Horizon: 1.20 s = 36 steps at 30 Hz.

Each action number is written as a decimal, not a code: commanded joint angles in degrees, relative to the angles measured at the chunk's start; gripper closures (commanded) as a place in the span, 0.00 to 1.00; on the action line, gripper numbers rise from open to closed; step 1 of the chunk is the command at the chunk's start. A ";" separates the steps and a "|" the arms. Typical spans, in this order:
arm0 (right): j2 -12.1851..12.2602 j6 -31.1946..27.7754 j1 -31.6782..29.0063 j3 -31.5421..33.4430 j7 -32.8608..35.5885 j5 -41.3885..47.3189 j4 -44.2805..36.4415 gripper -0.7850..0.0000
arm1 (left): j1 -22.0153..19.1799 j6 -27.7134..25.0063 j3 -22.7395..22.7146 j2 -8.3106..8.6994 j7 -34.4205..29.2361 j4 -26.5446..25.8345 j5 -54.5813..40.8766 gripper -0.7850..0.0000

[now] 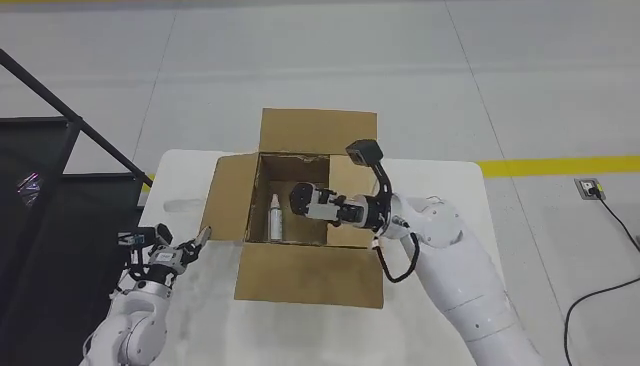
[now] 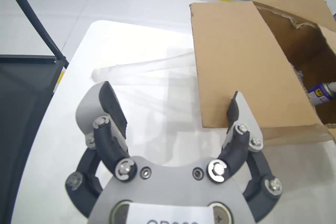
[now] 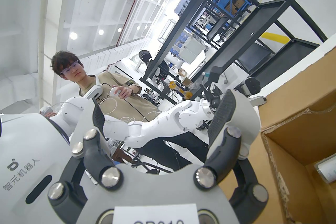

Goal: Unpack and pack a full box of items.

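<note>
Box (image 1: 295,166): brown cardboard, set mid-table, open at top, ragged along inner far rim.
Far flap (image 1: 318,129): tilted back, away from robot.
Left flap (image 1: 228,198): splayed outward over tabletop, with a straight outer edge facing left arm.
Near flap (image 1: 308,274): folded out toward robot, lying well short of table's near edge.
White bottle (image 1: 275,216): standing upright on box floor beside left wall.
Blue can (image 2: 321,93): standing inside box, low against a wall, glimpsed past left flap. Cannot tell whether separate from white bottle.
Left gripper (image 2: 170,91): spread wide, clamped on nothing. Hovering over tabletop just outside near corner of left flap, one fingertip just beside that flap's edge. Cannot tell whether touching.
Right gripper (image 3: 162,101): reaching in over box opening from right side, spread apart with nothing between pads. Near white bottle but apart from it, aimed toward left wall.
Table (image 1: 440,181): white with rounded corners. Wide margin right of box, narrower margin on left.
Black rack (image 1: 60,166): just beside table's left edge, hemming in left arm's side.
Open room: widest over tabletop right of box and toward far-right corner, tight between left flap and table's left edge.
</note>
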 commanded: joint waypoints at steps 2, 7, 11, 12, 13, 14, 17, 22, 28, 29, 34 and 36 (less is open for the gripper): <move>0.25 -0.10 -0.92 0.90 -0.83 -0.76 -1.18 0.00 | -0.20 -0.34 -0.28 0.00 0.36 0.45 -0.24 0.00; 0.25 -0.10 -0.92 0.90 -0.83 -0.76 -1.18 0.00 | 1.92 -1.83 -2.73 0.15 2.32 -3.95 -2.36 0.00; 0.62 -0.55 -1.63 1.26 -0.29 -0.92 -2.62 0.00 | 4.71 -3.15 -5.19 0.37 2.16 -11.07 -3.60 0.00; 0.88 -0.71 -1.80 2.04 -0.42 -0.84 -2.69 0.00 | 5.39 -3.64 -5.65 0.42 1.89 -13.17 -3.92 0.00; 1.16 -0.71 -2.02 2.59 -0.42 -0.97 -3.34 0.00 | 6.04 -3.91 -6.17 0.47 1.73 -15.42 -3.95 0.00; 1.58 -0.60 -2.72 3.14 -0.31 -0.49 -4.86 0.00 | 7.00 -4.19 -6.67 0.52 1.57 -18.64 -3.60 0.00; 2.96 -0.67 -5.47 5.36 -0.38 -1.29 -8.95 0.00 | 9.30 -5.37 -6.90 0.50 0.48 -25.89 -4.86 0.00; 5.52 -0.90 -12.03 10.51 -0.61 -2.84 -15.79 0.00 | 10.33 -7.25 -5.16 0.54 -3.70 -36.15 -5.41 0.00; 8.70 -2.25 -22.02 17.63 -1.96 -2.64 -22.22 0.00 | -0.95 -5.16 6.41 0.00 -14.78 -32.92 -5.78 0.00; 9.42 -2.69 -24.18 19.02 -2.39 -2.61 -23.42 0.00 | -4.79 -3.94 9.70 -0.36 -17.41 -30.07 -6.82 0.00; 11.97 -5.04 -31.67 22.70 -4.74 -2.83 -26.57 0.00 | -15.97 -0.37 18.94 -1.93 -23.24 -20.08 -12.39 0.00; 12.85 -6.53 -34.23 24.15 -6.24 -2.51 -26.19 0.00 | -19.41 0.65 21.41 -2.50 -26.20 -16.29 -15.05 0.00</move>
